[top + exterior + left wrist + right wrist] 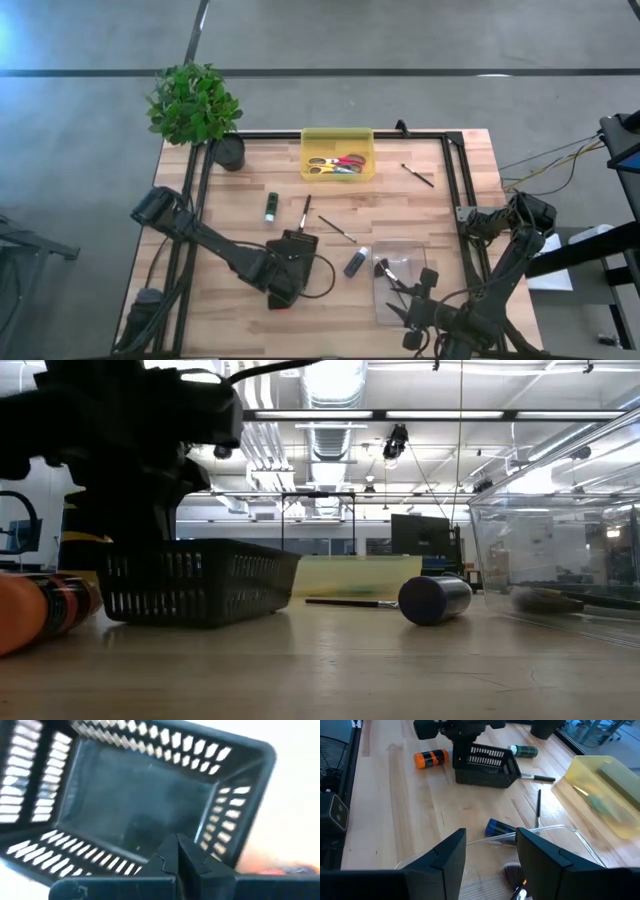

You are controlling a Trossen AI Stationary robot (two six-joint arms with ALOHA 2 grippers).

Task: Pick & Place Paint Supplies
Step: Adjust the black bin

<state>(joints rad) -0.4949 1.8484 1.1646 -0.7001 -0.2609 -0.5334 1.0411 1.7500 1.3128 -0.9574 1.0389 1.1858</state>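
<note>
Bright overhead ceiling strip lights (440, 415), left wrist view motion-blurred, soft faint shadows, low view foreground unfocused

The orange tube (40, 610) is blurred and cut off at the low view's edge.

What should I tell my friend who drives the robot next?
Left hand: shut on the rim of the black mesh plastic basket, which is empty.
Right hand: open, above the clear plastic box, which holds one soft-headed brush and one thin one.
Lying loose: green paint tube, dark blue paint tube, orange paint tube, three thin dark brushes.
Done: two brushes boxed. Left: everything loose.
</note>
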